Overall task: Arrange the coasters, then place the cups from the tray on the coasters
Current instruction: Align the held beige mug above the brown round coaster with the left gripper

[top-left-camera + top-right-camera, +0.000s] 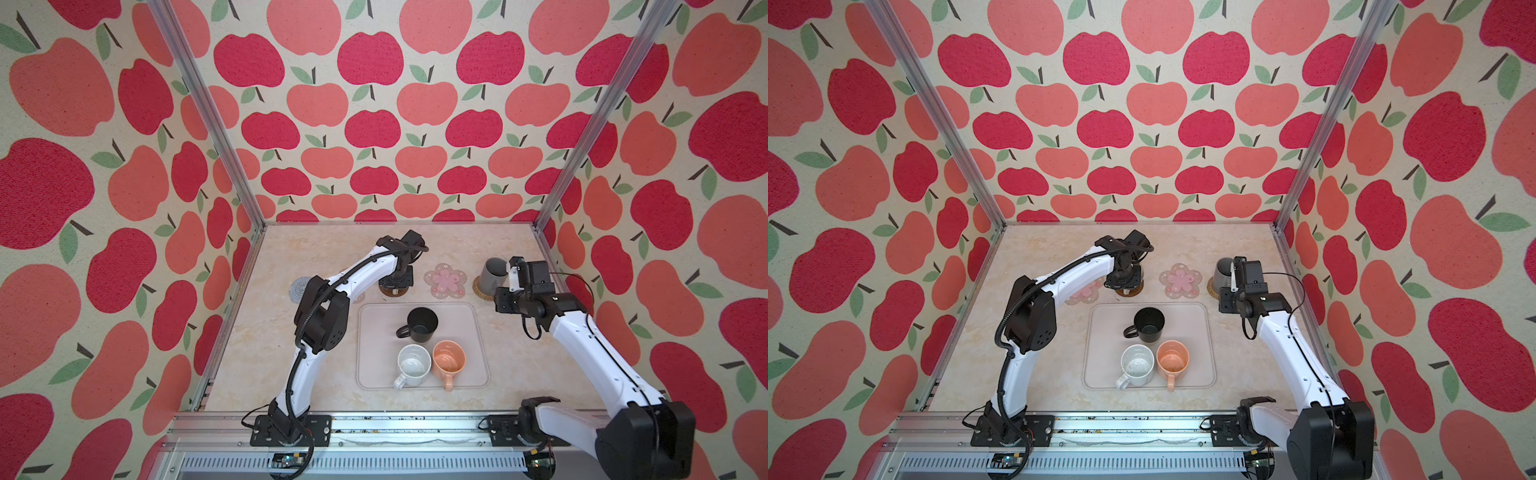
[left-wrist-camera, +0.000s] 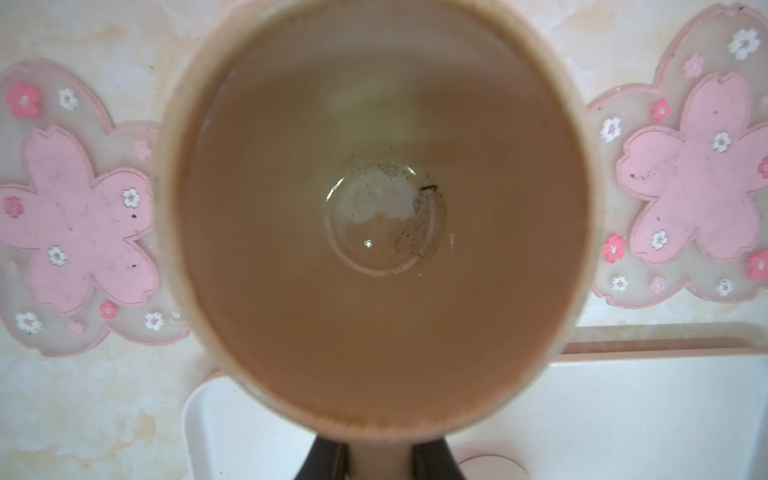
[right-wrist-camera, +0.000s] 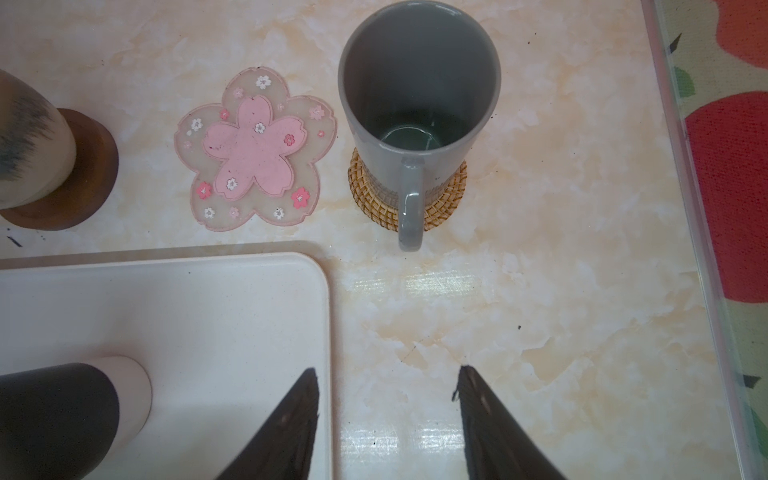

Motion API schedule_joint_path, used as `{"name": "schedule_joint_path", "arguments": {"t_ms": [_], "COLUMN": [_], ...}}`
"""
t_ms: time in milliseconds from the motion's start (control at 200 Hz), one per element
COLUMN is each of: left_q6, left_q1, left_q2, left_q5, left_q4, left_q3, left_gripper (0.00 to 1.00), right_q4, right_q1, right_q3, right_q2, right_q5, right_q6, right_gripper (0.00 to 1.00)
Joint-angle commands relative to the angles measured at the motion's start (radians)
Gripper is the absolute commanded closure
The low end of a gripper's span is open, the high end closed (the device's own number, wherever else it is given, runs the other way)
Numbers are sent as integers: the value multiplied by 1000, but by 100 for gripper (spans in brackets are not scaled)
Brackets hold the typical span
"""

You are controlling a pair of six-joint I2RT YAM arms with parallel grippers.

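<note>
Left fingers (image 2: 328,461) pinched the cream cup (image 2: 374,232) upright on the wooden coaster (image 3: 91,183); right fingers (image 3: 291,428), spread, faced the handle (image 3: 411,208) of the grey cup (image 3: 419,83).

A: Top cams?
B: Stereo pair, high at front, angled down over whole table (image 1: 513,368), near-identical views.
A: L wrist?
B: V close, straight down into cream mug (image 2: 374,316).
A: R wrist?
B: Further back, tilted down at grey mug (image 3: 415,95). Both wrists share tray (image 3: 166,307) far rim + middle pink coaster (image 3: 253,153).
</note>
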Motion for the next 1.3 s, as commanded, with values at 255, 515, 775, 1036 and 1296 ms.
{"name": "schedule_joint_path", "arguments": {"t_ms": [255,515,775,1036,1296], "left_q6": [-27,-21,-11,17,33], "left_q1": [4,4,3,-11,-23], "left_q2": [-20,-14,-44,-51,-60], "left_q5": [-18,-24,-43,-89,-116], "left_q4": [43,43,42,9,23], "left_q3": [-12,-12,-22,32,45], "left_gripper": [100,100,100,100,100], "right_q4": [1,-2,3,10,8], "right_q1": [-7,-7,-7,-7,-7], "right_q3": [11,14,23,22,17], "right_q2": [-4,-11,0,10,6], "right_q5": [-22,-24,-31,-39,-37], "right_q6": [6,9,15,23,24], "right_gripper": [43,43,43,43,43]}}
